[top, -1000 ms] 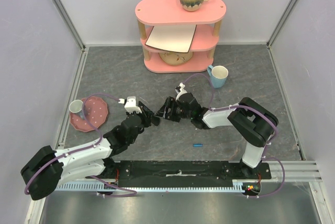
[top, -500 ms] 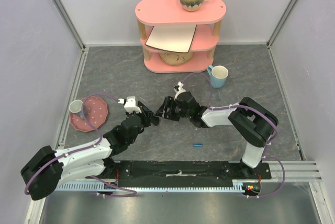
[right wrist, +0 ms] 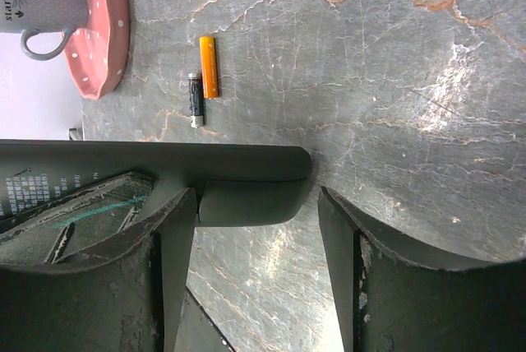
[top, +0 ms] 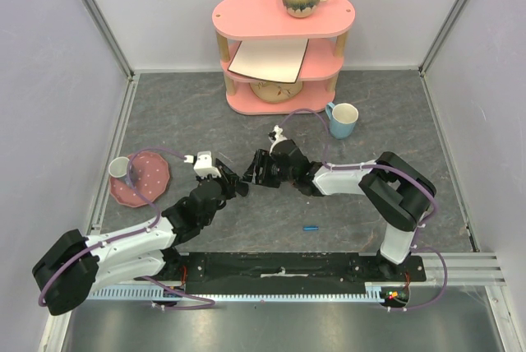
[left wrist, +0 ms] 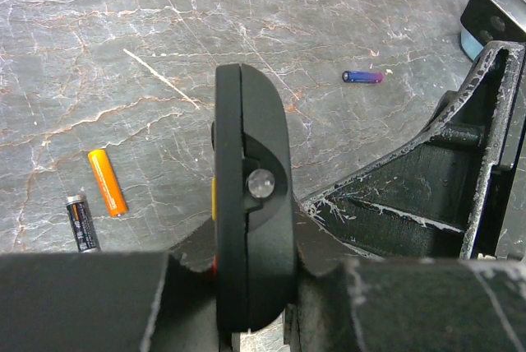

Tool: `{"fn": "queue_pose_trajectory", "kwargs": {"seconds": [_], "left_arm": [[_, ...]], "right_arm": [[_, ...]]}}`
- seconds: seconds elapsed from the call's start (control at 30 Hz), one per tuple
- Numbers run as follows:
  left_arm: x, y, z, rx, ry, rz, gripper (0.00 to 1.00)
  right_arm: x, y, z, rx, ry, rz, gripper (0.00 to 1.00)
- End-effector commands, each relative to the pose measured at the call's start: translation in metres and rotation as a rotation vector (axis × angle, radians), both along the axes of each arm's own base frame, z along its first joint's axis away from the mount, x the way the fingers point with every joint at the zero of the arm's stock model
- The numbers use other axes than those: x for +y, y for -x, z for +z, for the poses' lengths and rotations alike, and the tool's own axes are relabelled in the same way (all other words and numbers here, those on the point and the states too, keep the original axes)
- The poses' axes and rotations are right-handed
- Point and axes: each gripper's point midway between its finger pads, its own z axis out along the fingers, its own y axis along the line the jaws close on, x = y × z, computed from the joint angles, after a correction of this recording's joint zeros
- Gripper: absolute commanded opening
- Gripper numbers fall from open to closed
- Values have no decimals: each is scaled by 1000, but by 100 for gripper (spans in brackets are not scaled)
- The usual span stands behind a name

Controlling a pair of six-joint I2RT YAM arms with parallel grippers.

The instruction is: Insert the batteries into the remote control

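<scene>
Two arms meet over mid-table (top: 205, 113). Left fingers (left wrist: 99, 303) clamped on remote control (left wrist: 251, 204), held edge-on above table. Right fingers (right wrist: 386, 278) spread, straddling remote control's end: one finger close beside it, gap to other. Purple battery (left wrist: 362, 76) on table beyond remote control, well apart. Orange battery (left wrist: 108, 182), black battery (left wrist: 81, 222) just beside each other, near pink plate (right wrist: 123, 23)

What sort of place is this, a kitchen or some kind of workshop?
Probably a robotics test booth: plain white walls box in a grey table, with a pink shelf as staged prop.
</scene>
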Motion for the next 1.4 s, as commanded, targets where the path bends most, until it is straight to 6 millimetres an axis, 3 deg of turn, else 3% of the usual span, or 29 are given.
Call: {"fn": "queue_pose_trajectory", "kwargs": {"seconds": [0.0,1.37], "left_arm": [[5,10,-18,42,-110,-43,2],[10,9,-26,82,-171,-8,2]], "right_arm": [[-32,20,-58,87,234,4,67],[-40,19,-32,47,239,-9,69]]}}
